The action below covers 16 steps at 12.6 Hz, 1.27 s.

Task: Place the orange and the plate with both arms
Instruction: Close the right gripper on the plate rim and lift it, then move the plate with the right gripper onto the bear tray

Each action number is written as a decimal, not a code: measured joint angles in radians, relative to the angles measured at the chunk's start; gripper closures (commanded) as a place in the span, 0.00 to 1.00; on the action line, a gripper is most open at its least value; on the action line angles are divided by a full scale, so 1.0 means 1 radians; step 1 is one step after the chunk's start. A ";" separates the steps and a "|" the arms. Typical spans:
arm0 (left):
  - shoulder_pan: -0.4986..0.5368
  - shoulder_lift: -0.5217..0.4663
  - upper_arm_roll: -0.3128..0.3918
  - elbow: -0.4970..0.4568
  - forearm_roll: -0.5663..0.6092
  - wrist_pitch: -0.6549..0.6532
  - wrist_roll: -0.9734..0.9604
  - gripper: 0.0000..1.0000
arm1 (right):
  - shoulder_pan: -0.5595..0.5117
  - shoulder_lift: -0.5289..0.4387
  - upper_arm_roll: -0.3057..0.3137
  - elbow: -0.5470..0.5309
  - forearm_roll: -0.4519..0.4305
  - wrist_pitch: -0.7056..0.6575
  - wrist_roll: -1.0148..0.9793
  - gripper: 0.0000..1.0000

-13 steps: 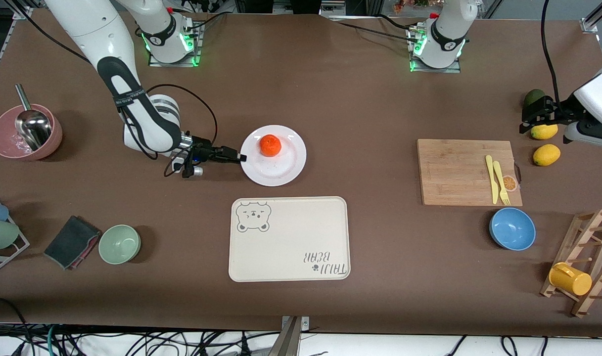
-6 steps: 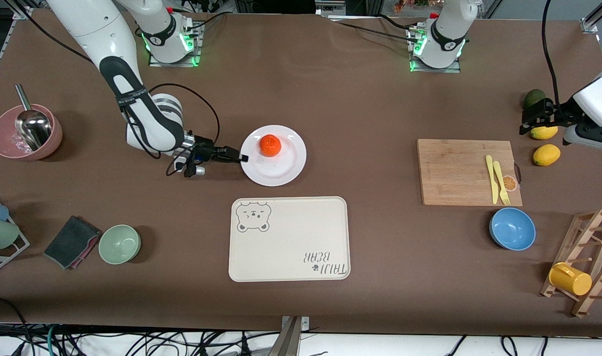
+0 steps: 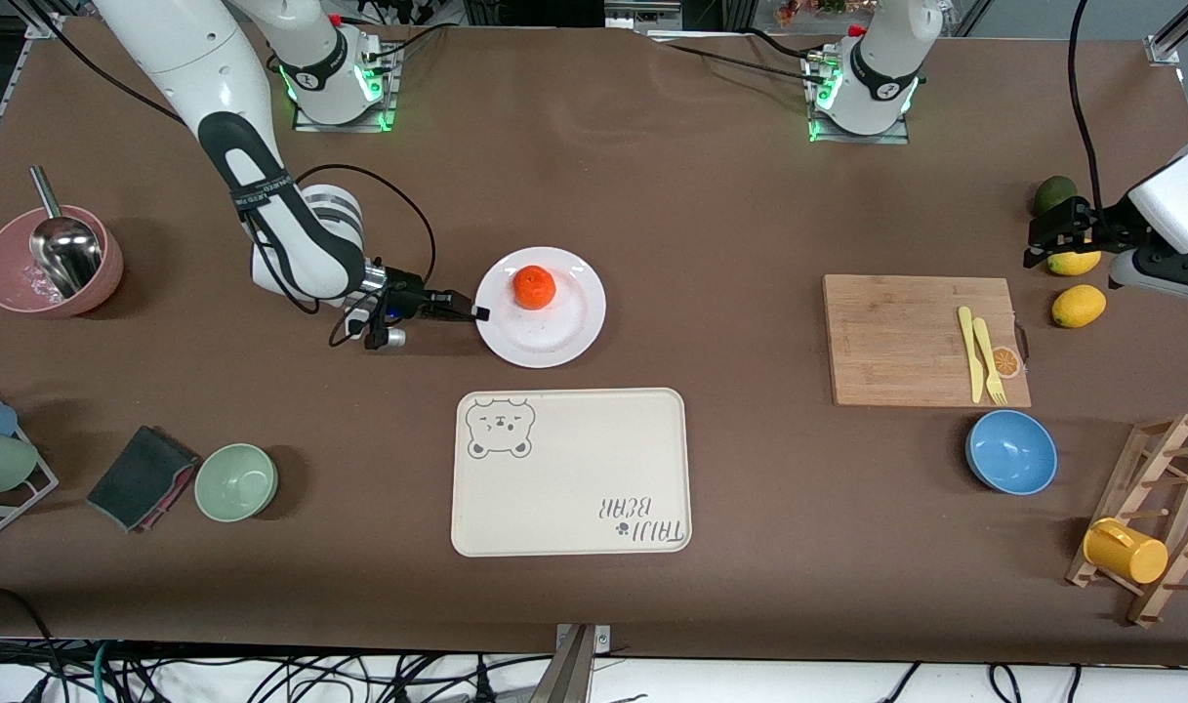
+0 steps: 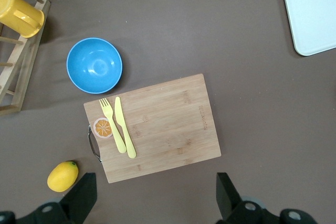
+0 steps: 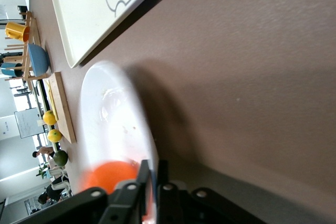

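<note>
The orange (image 3: 534, 287) sits on the white plate (image 3: 566, 327) in the middle of the table. My right gripper (image 3: 476, 312) is shut on the plate's rim at the edge toward the right arm's end. In the right wrist view its two fingers pinch the rim (image 5: 154, 167), with the plate (image 5: 113, 124) and the blurred orange (image 5: 107, 178) beside them. My left gripper (image 3: 1039, 239) is open and empty in the air at the left arm's end, over the lemons. In the left wrist view its fingertips (image 4: 84, 195) stand wide apart.
A cream bear-print tray (image 3: 571, 472) lies nearer the camera than the plate. A wooden cutting board (image 3: 921, 339) with yellow cutlery (image 3: 982, 354), a blue bowl (image 3: 1010, 451), two lemons (image 3: 1078, 305) and a mug rack (image 3: 1150, 527) are at the left arm's end. A pink bowl (image 3: 47, 262), green bowl (image 3: 236, 481) and cloth (image 3: 141, 477) are at the right arm's end.
The right gripper and the plate have shifted very slightly. The left arm has not moved.
</note>
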 measured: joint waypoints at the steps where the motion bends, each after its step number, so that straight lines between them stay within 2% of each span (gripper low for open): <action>1: 0.000 0.000 0.000 0.000 0.000 0.000 0.000 0.00 | 0.000 -0.002 0.004 0.003 0.002 0.000 -0.001 1.00; 7: 0.000 0.001 0.000 0.000 0.000 0.000 0.000 0.00 | -0.001 -0.002 0.005 0.015 0.002 0.002 -0.022 1.00; 13: 0.001 0.003 0.000 0.000 0.000 0.000 0.000 0.00 | -0.020 -0.071 0.004 0.112 0.002 0.016 0.026 1.00; 16: 0.001 0.007 0.000 0.000 0.000 0.000 0.000 0.00 | -0.031 -0.070 -0.008 0.228 0.002 0.016 0.122 1.00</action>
